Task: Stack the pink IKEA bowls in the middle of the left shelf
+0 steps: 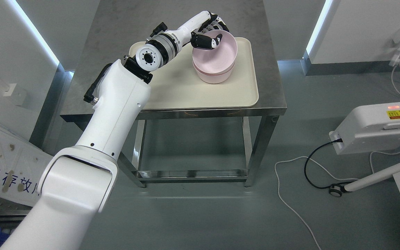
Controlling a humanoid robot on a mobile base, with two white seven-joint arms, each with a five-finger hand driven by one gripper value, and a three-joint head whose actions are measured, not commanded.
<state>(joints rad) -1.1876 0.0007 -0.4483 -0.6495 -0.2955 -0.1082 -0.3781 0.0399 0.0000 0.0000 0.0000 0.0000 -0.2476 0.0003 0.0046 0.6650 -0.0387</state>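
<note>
on the cream tray [172, 92], which lies on top of the steel bench [271, 90], two pink bowls [215, 57] sit nested, the upper one tilted inside the lower one, toward the tray's far right corner. the left hand [211, 34] is at the upper bowl's far left rim: a dark thumb [203, 41] reaches down inside the bowl while the other fingers [221, 25] curl over the outside of the rim, so the hand pinches the bowl's wall between them. the white left arm runs from the picture's lower left up across the tray's left part to that rim. the rest of the tray, nearer than the bowls, is bare. right of the bench, on the grey floor, stands a white box [377, 126] with a yellow label and a lit red lamp, and a black cable [311, 166] and a white cable [290, 205] trail across the floor below it. left of the bench, at the picture's edge, leans a white panel [2, 163] with blue print.
</note>
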